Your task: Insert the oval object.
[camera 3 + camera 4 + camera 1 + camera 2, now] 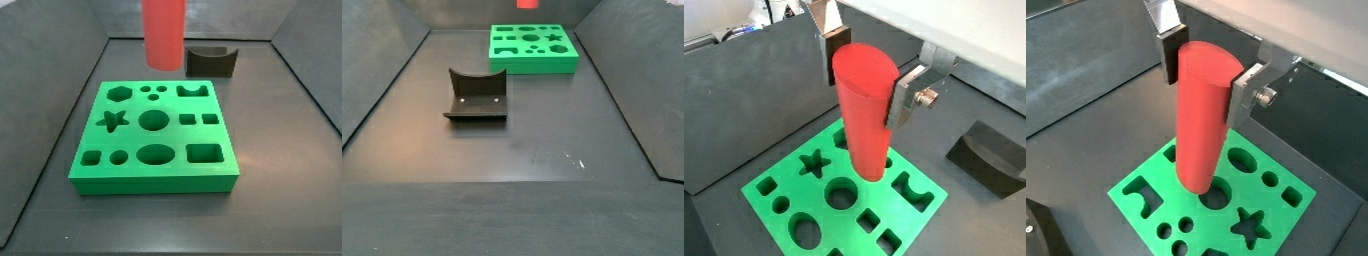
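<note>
My gripper (pixel 865 65) is shut on the oval object (pixel 862 110), a tall smooth red peg, gripped near its top end and hanging upright; both wrist views show this, the gripper (pixel 1207 68) and the peg (pixel 1200 120). The peg's lower end hangs above the green block (pixel 778 205), over its far part in a side view (pixel 163 35). The block (pixel 154 150) has several shaped holes, among them an oval hole (pixel 158 154), also visible in both wrist views (pixel 806 231) (pixel 1240 157). A long lower part of the peg shows above the block (pixel 533 50). The gripper itself is out of both side views.
A dark grey curved fixture (pixel 211 60) stands on the floor behind the green block, also seen in a side view (pixel 477 95) and a wrist view (pixel 989 158). Dark sloping walls (pixel 54 120) enclose the floor on all sides.
</note>
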